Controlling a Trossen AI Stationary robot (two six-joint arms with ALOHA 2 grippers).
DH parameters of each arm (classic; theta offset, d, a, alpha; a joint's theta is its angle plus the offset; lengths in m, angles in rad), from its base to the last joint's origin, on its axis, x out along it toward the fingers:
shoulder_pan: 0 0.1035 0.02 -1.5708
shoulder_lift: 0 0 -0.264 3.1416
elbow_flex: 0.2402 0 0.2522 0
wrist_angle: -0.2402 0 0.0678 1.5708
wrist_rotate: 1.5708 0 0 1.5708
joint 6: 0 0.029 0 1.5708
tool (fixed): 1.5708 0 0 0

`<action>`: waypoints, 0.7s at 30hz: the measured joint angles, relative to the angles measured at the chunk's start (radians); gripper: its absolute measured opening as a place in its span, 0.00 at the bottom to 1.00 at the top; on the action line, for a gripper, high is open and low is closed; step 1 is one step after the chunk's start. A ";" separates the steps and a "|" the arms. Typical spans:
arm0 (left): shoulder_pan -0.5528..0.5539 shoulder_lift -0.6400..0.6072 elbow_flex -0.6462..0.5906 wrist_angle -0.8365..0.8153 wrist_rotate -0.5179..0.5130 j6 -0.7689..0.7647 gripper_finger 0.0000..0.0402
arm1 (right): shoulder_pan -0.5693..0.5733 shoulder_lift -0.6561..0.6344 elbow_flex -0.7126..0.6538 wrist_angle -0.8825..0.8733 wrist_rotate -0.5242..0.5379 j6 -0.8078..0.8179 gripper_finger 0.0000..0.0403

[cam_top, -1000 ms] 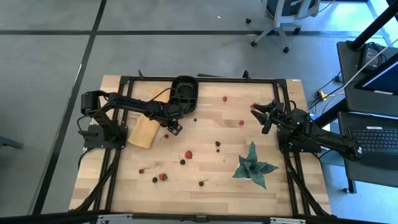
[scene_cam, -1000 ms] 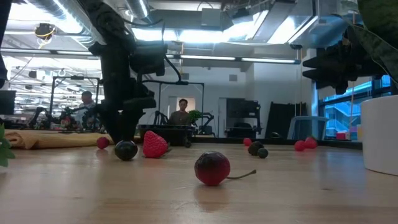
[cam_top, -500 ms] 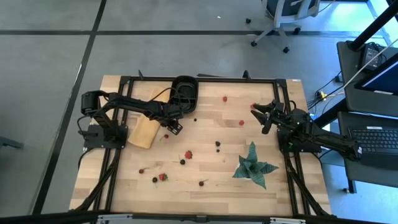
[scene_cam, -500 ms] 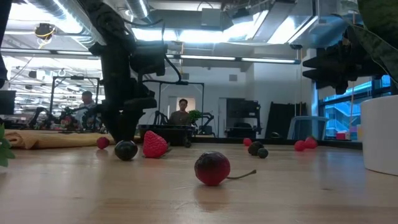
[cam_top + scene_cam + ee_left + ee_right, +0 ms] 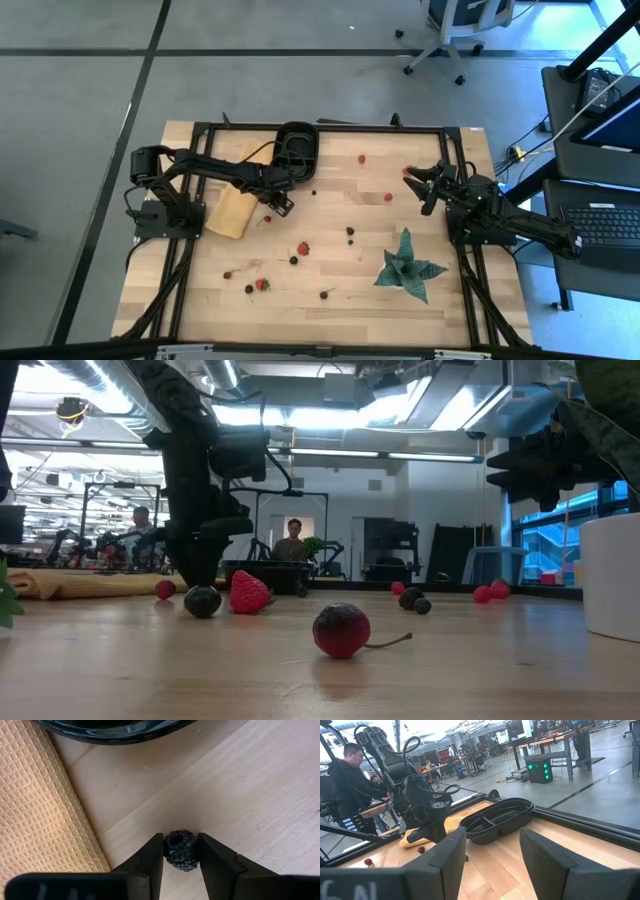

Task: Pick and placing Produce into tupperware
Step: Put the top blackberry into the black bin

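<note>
My left gripper (image 5: 277, 204) reaches across the table just near-side of the black tub (image 5: 297, 149), beside a tan waffle cloth (image 5: 229, 213). It is shut on one dark bumpy berry (image 5: 180, 849). The tub's rim (image 5: 110, 727) shows close ahead in the left wrist view. My right gripper (image 5: 422, 187) hovers open at the table's right side, with a small red strawberry (image 5: 407, 171) next to it and nothing between its fingers (image 5: 492, 865). More strawberries (image 5: 303, 248) and dark berries (image 5: 350, 232) lie loose on the wood. My left gripper pinches the dark berry's two sides (image 5: 170, 851) between its fingers (image 5: 154, 854), slanting down from above. The berry sits at the fingers' free ends, with bare wood in view around it. Whether it is lifted or still on the table cannot be told.
A green spiky plant in a white pot (image 5: 408, 265) stands on the right near side. A red cherry with a stem (image 5: 342, 630), a strawberry (image 5: 248, 592) and a dark berry (image 5: 203, 601) lie near the front edge. People show in the room beyond (image 5: 350, 775).
</note>
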 joint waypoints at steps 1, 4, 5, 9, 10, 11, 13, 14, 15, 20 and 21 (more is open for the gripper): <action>0.000 0.000 0.000 0.000 0.000 0.000 0.26 | 0.000 0.000 0.000 0.000 0.000 0.000 0.47; 0.001 -0.005 0.000 -0.002 0.029 0.006 0.26 | 0.000 0.000 0.000 0.000 0.000 0.001 0.47; 0.001 -0.010 0.000 -0.003 0.050 0.008 0.26 | 0.000 0.000 0.000 0.000 0.000 0.000 0.47; -0.001 -0.050 0.000 -0.005 0.143 0.051 0.25 | 0.000 0.000 0.000 0.000 0.000 0.001 0.47; 0.000 -0.060 0.000 -0.006 0.168 0.065 0.25 | 0.000 0.000 0.000 0.000 0.000 0.001 0.47; 0.001 -0.075 0.000 -0.006 0.197 0.082 0.25 | 0.000 0.000 0.000 0.000 0.000 0.000 0.47; 0.006 -0.107 0.000 -0.005 0.259 0.118 0.26 | 0.000 0.000 0.000 0.000 0.000 0.000 0.47; 0.010 -0.124 0.000 -0.006 0.297 0.135 0.26 | 0.000 0.000 0.000 0.000 0.000 -0.001 0.47; 0.016 -0.138 0.002 -0.006 0.333 0.152 0.26 | 0.000 0.000 0.000 0.000 0.000 -0.001 0.47; 0.043 -0.214 0.059 0.002 0.422 0.244 0.26 | 0.000 0.000 0.000 0.000 0.000 -0.002 0.47; 0.049 -0.227 0.074 0.001 0.423 0.263 0.26 | 0.000 0.000 0.000 0.000 0.000 -0.002 0.47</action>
